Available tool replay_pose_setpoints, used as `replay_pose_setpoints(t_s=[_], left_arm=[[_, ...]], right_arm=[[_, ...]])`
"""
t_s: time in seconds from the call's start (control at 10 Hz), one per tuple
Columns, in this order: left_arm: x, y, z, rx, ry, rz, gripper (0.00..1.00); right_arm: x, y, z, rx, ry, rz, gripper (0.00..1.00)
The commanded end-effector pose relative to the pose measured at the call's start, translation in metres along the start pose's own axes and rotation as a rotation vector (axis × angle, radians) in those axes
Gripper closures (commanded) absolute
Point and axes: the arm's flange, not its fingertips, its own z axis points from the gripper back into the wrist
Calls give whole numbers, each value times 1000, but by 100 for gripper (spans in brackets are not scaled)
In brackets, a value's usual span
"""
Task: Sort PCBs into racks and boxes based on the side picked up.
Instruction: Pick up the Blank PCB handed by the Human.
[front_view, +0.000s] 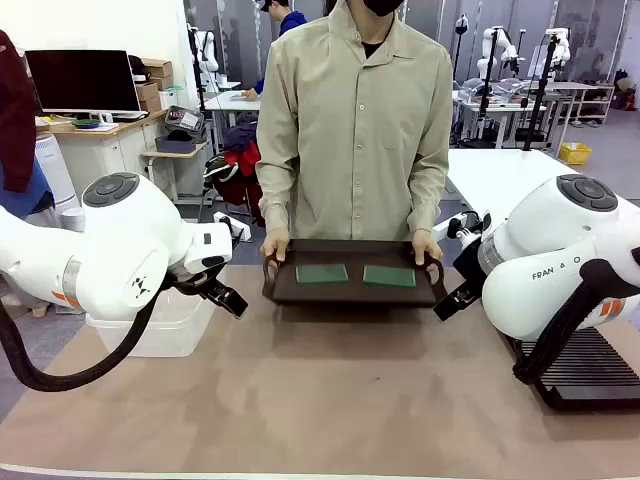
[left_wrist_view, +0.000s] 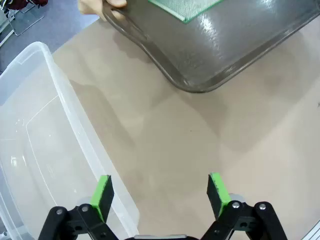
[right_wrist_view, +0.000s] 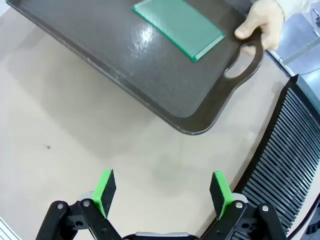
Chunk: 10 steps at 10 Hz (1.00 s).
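Two PCBs (front_view: 322, 273) flat, side by side on tray (front_view: 355, 293); person's hands (front_view: 275, 245) hold both handles. Left fingers (left_wrist_view: 103, 194) spread, empty, above table (left_wrist_view: 190, 150); PCB at 12 o'clock, well apart; tub (left_wrist_view: 75, 107) at 9. Right fingers (right_wrist_view: 106, 189) spread, empty; PCB at 12, rack (right_wrist_view: 285, 165) at 3.

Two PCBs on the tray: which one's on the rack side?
The PCB on the robot's right half of the tray, toward the rack. The other PCB lies on the half toward the clear tub.
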Motion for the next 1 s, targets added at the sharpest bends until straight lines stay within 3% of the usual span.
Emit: replay_pose_setpoints(t_s=[0.0,0.9], left_arm=[[0,0,0,0,0,0,0],[0,0,0,0,0,0,0]], right_arm=[[0,0,0,0,0,0,0],[0,0,0,0,0,0,0]])
